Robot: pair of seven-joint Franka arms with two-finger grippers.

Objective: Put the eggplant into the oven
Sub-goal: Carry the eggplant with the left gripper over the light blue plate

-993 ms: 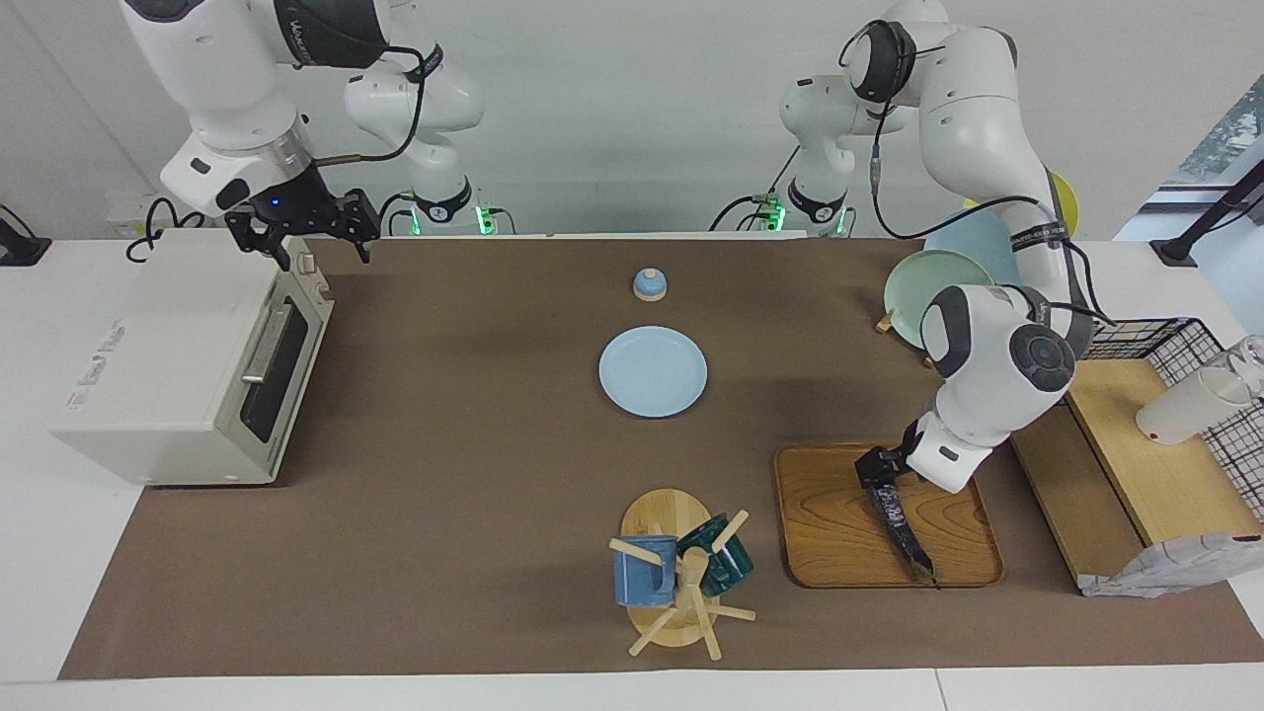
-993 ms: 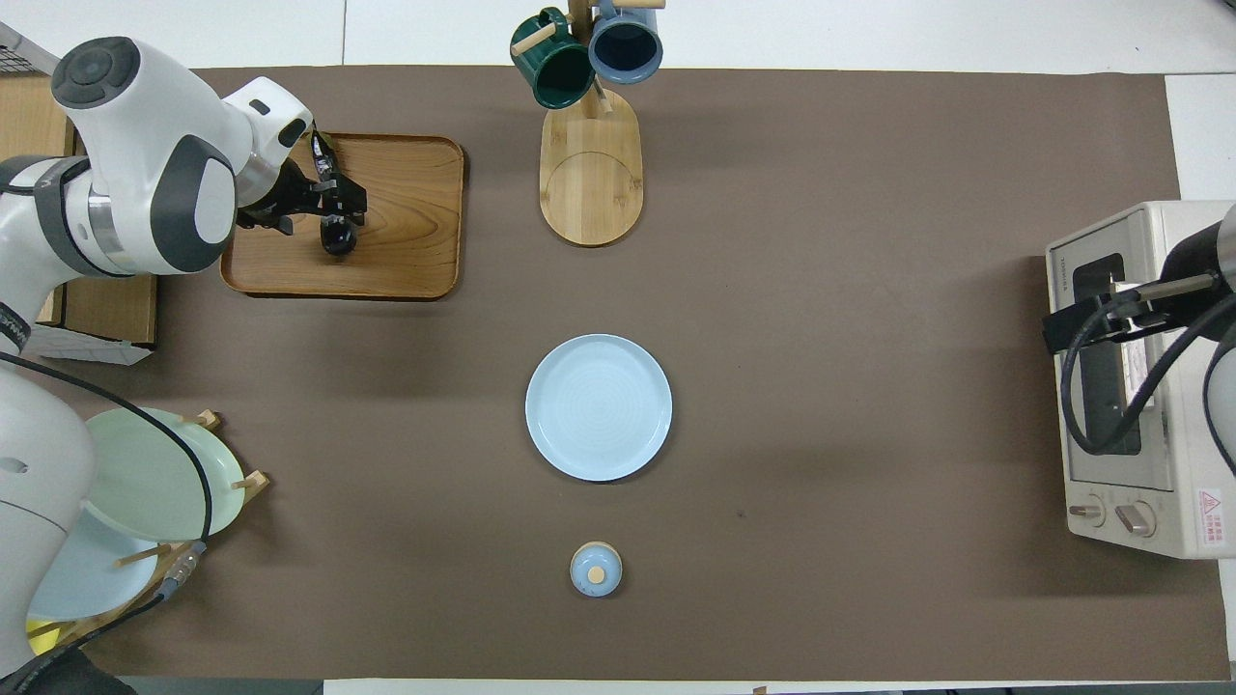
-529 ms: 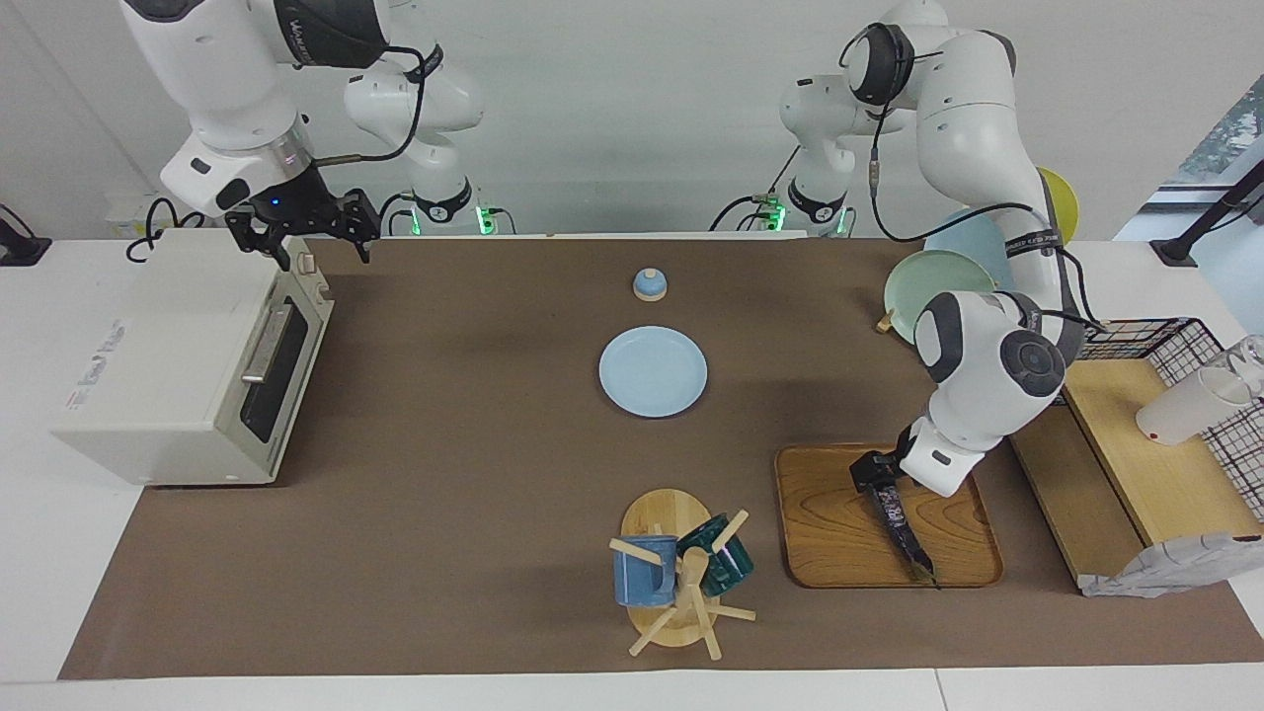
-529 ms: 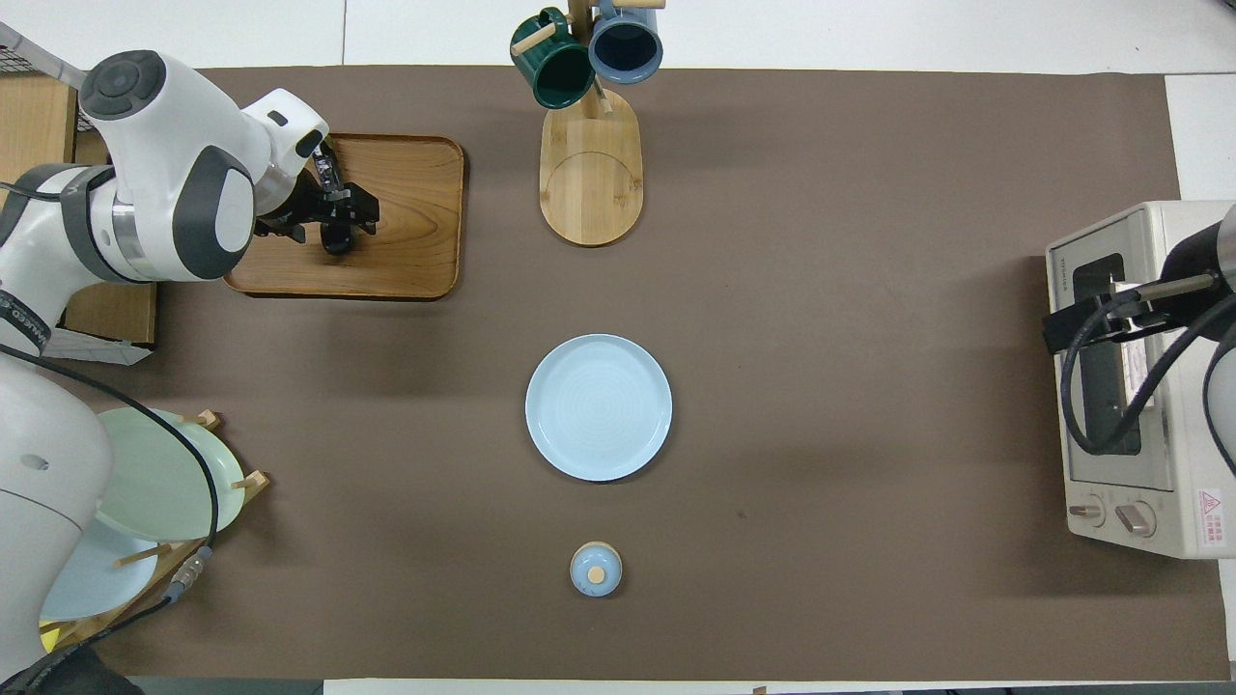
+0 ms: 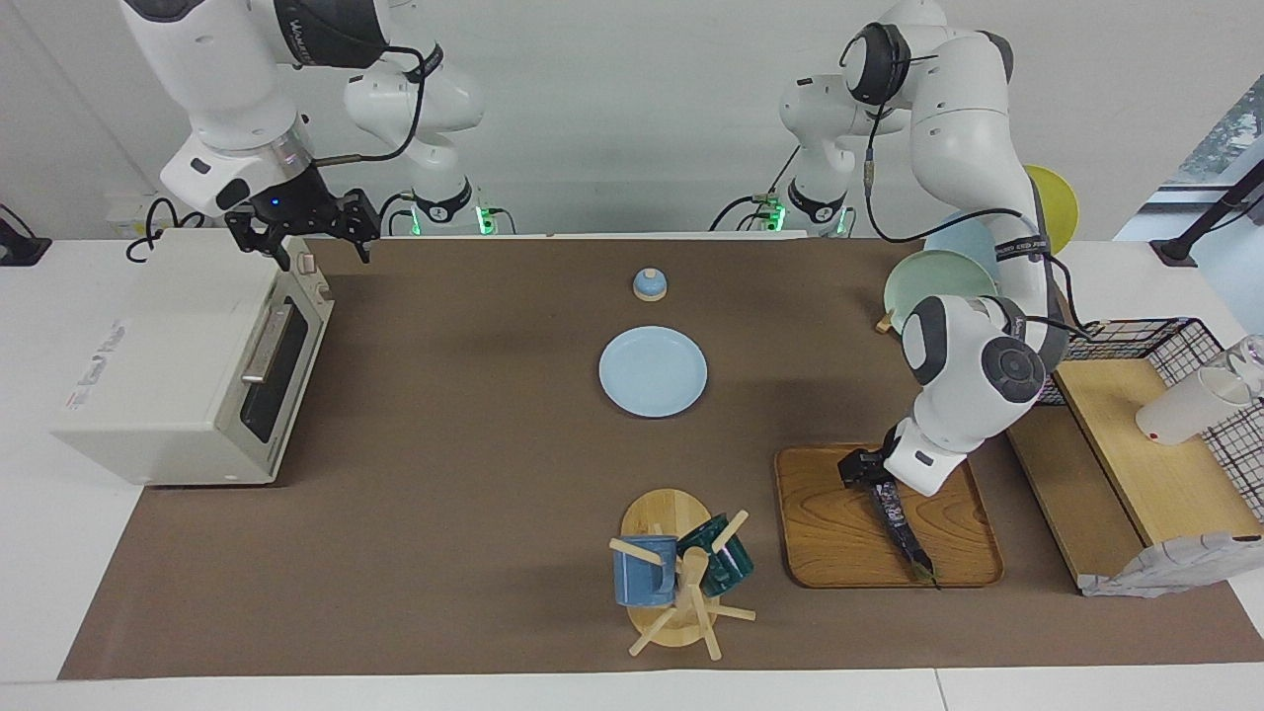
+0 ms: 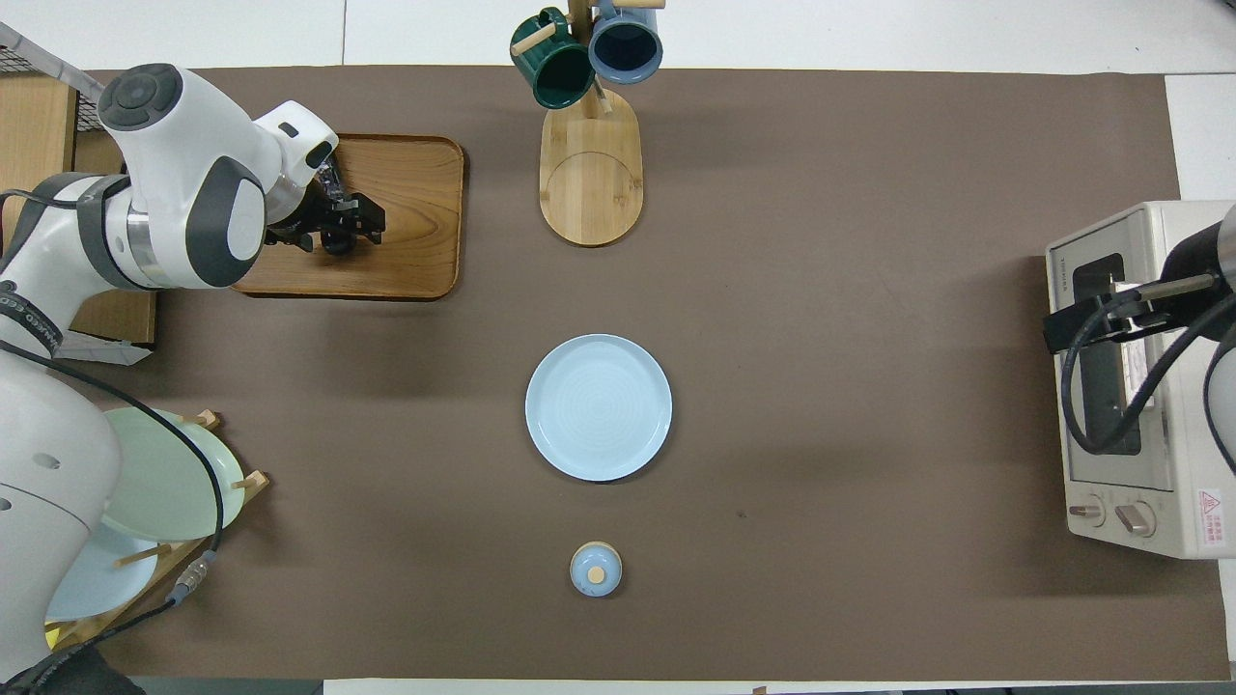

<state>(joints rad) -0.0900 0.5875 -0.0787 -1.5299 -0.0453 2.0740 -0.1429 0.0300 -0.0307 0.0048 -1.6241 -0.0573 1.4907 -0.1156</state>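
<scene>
Left gripper (image 5: 861, 472) is over the wooden tray (image 5: 829, 538) at the left arm's end of the table, fingers open around the thick end of the eggplant (image 5: 901, 523), which slants down with its stem tip near the tray's edge farthest from the robots; whether the tip touches the tray can't be told. Right gripper (image 5: 314, 237) hangs over the oven (image 5: 168, 365) at the right arm's end, above the middle of its door side, fingers spread wide and holding nothing, oven door shut. Blue plate (image 5: 653, 371) mid-table, mug rack (image 5: 676, 578) beside the tray.
</scene>
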